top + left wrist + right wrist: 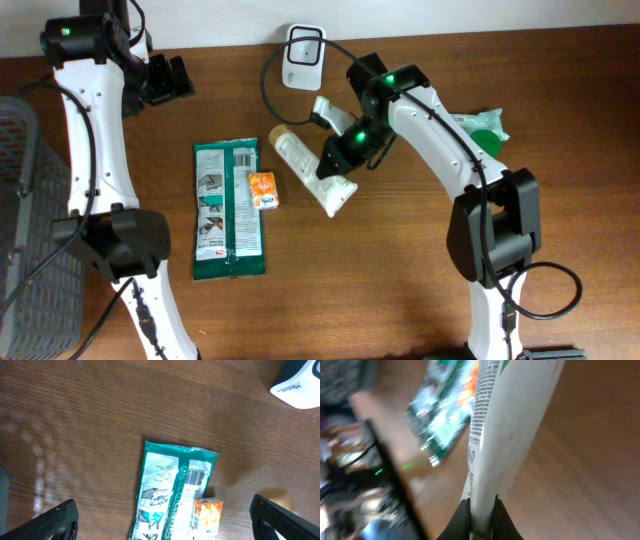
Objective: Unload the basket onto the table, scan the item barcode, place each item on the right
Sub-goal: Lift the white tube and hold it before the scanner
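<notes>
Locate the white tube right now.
Overhead view, table centre: the white tube is just right of the orange box, below the scanner, with the right pincer shut on it.

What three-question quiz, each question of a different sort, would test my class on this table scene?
1. True or false: the right gripper is shut on the white tube.
2. Which lies against the green packet: A) white tube, B) orange box?
3. Fill in: the left gripper has its jaws ____.
Key: 1 true; 2 B; 3 open.
</notes>
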Robot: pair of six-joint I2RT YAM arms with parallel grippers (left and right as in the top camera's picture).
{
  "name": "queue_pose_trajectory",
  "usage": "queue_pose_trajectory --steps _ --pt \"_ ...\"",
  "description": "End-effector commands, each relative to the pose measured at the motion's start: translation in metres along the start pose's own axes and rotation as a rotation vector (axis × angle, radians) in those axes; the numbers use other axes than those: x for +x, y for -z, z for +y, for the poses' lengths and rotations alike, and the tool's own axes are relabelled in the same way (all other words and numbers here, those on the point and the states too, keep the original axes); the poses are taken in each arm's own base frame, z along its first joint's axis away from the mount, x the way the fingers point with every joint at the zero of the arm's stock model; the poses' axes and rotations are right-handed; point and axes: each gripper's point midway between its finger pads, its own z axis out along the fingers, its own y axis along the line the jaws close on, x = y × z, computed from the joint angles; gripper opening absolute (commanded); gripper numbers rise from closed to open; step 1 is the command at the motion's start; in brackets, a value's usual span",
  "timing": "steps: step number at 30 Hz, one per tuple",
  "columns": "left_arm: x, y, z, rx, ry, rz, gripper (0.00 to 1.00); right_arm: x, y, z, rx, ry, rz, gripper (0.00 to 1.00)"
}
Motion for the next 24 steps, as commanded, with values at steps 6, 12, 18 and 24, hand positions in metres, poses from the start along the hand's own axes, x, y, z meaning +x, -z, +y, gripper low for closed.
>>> queue_pose_trajectory --steps 6,12,18,24 --pt "0.001 -0.006 -0.002 0.009 0.001 0.013 0.99 0.031 -0.087 -0.054 0.349 -0.159 0.028 0.04" --pt "0.001 -0.006 -0.002 0.009 0.001 0.013 0.99 0.027 -0.106 -0.056 0.336 -0.3 -0.056 0.36" --pt "0.001 -0.006 -0.002 0.009 0.001 0.013 0.99 0.029 -0.137 -0.052 0.193 -0.332 -0.026 0.32" --pt "0.001 -0.006 -0.002 0.009 0.001 0.013 0.99 0.02 -0.12 -0.047 0.132 -0.359 -0.031 0.05"
